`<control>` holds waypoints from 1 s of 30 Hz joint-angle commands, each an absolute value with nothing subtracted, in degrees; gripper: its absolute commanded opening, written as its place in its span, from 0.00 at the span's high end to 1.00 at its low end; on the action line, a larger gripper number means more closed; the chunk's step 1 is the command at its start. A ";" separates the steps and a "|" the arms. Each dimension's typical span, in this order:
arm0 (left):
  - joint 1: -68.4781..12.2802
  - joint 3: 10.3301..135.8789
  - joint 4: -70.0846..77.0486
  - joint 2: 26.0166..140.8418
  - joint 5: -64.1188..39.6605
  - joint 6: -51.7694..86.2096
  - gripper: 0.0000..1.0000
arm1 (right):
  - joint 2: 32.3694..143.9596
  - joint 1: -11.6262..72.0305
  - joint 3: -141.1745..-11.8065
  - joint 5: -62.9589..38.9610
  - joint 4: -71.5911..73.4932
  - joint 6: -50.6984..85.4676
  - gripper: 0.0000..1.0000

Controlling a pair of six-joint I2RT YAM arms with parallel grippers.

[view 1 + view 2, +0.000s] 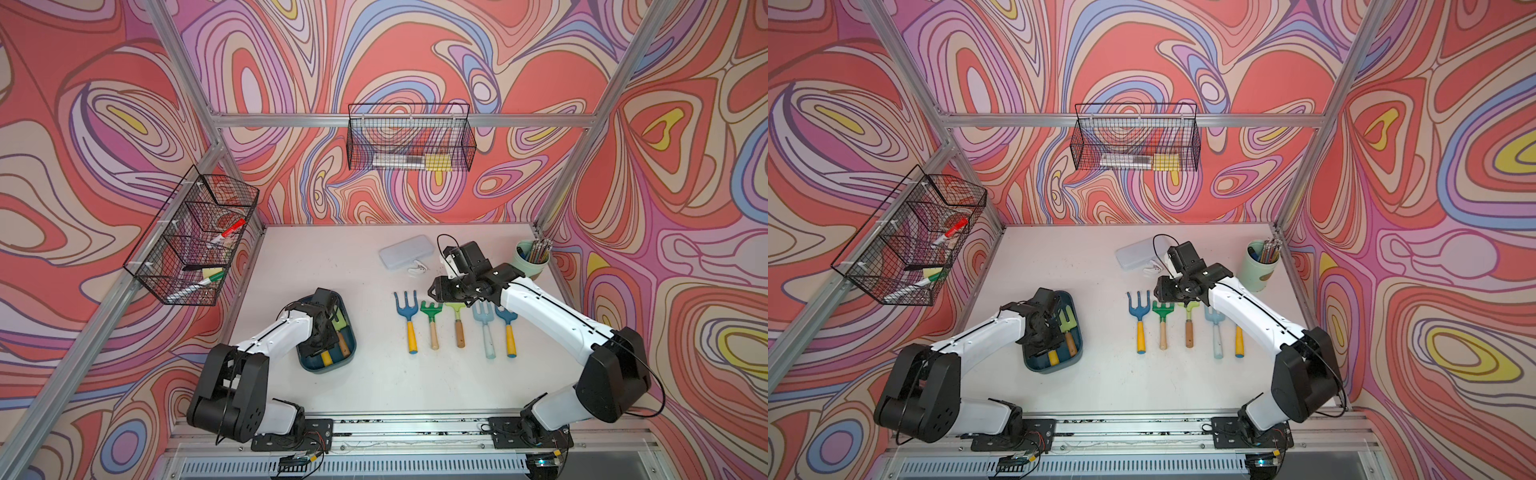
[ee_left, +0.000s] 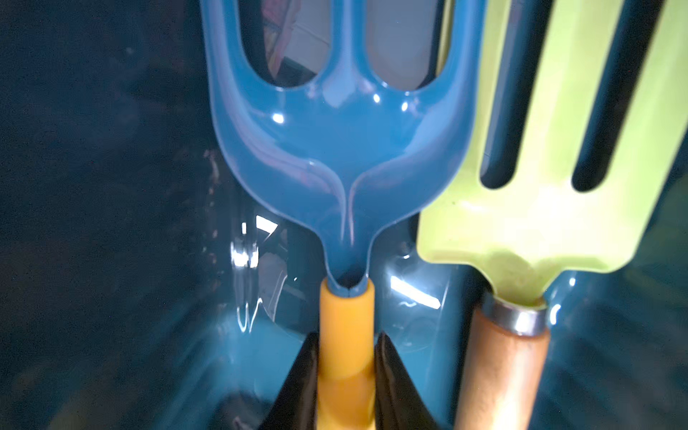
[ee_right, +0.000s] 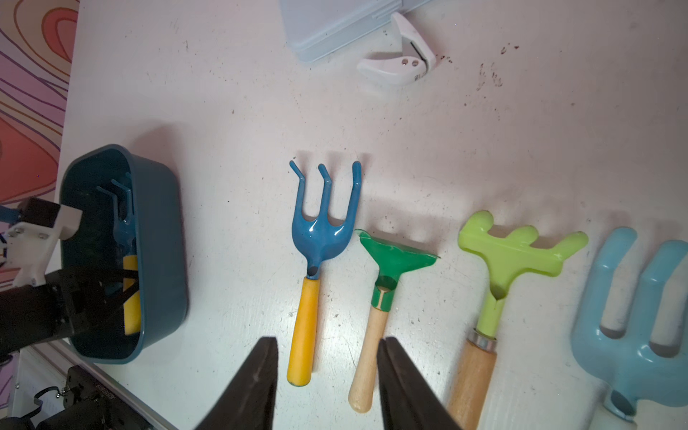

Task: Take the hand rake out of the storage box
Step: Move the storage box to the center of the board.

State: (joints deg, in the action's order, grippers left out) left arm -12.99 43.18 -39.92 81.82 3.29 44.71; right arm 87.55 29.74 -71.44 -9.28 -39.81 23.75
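Note:
The storage box (image 1: 320, 366) is a dark teal tub on the table's left side, also seen in a top view (image 1: 1038, 365) and in the right wrist view (image 3: 163, 260). Inside it lies the hand rake (image 2: 335, 149), with a blue three-pronged head and a yellow handle (image 1: 326, 356). My left gripper (image 2: 347, 337) reaches down into the box and is shut on that yellow handle, one black finger (image 2: 305, 372) against each side. A lime green fork tool (image 2: 558, 178) with a wooden handle lies beside the rake. My right gripper (image 3: 327, 342) hangs open above the table, holding nothing.
Several hand tools lie in a row mid-table, from a blue rake (image 1: 406, 311) to another blue one (image 1: 484, 320). Behind them are a pale grey case (image 1: 405, 251), a white clip (image 1: 417, 269) and a cup of pencils (image 1: 532, 259). Wire baskets (image 1: 195, 237) (image 1: 409, 137) hang on the walls.

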 commanded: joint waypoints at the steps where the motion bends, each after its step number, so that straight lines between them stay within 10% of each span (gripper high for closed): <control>1: -11.57 47.73 -42.62 84.98 7.23 42.25 0.85 | 89.16 31.35 -73.57 -9.80 -38.78 24.37 0.55; 21: -8.21 76.63 -43.09 109.77 7.86 23.37 0.84 | 89.07 32.87 -73.05 -8.50 -39.05 24.17 0.55; 30: -7.24 79.71 -50.21 101.65 2.33 21.93 0.85 | 88.77 33.05 -73.41 -10.38 -36.87 25.54 0.55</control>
